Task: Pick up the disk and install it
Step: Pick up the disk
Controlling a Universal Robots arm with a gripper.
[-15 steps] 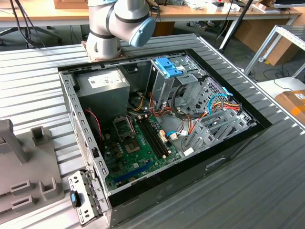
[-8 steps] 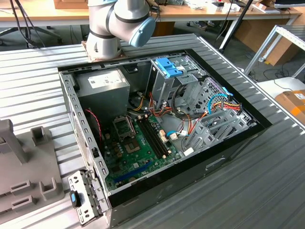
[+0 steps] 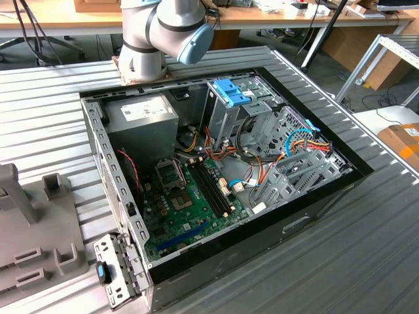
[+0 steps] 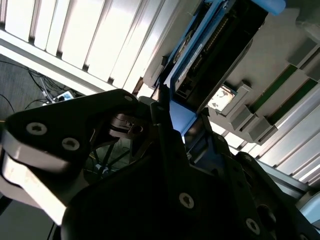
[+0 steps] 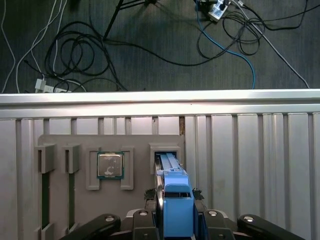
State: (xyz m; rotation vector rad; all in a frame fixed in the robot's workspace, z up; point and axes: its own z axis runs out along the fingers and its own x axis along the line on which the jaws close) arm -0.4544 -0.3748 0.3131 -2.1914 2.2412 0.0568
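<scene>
you're on the pick-up: the tool (image 5: 174, 195) looks clamped on the disk (image 5: 176, 210), blue frame between its fingers, the disk's far end at its slot in the grey holder (image 5: 135, 145) on the bench (image 5: 250, 150). i'd judge clearing that slot calls for a straight, untwisted pull. the arm (image 3: 163, 26) rises beyond the open computer case (image 3: 327, 190), wrist looking down on the holder.

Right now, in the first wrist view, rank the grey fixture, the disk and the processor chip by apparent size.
1. grey fixture, largest by far.
2. disk, though it is nearest the camera, which inflates it.
3. processor chip, smallest.
</scene>
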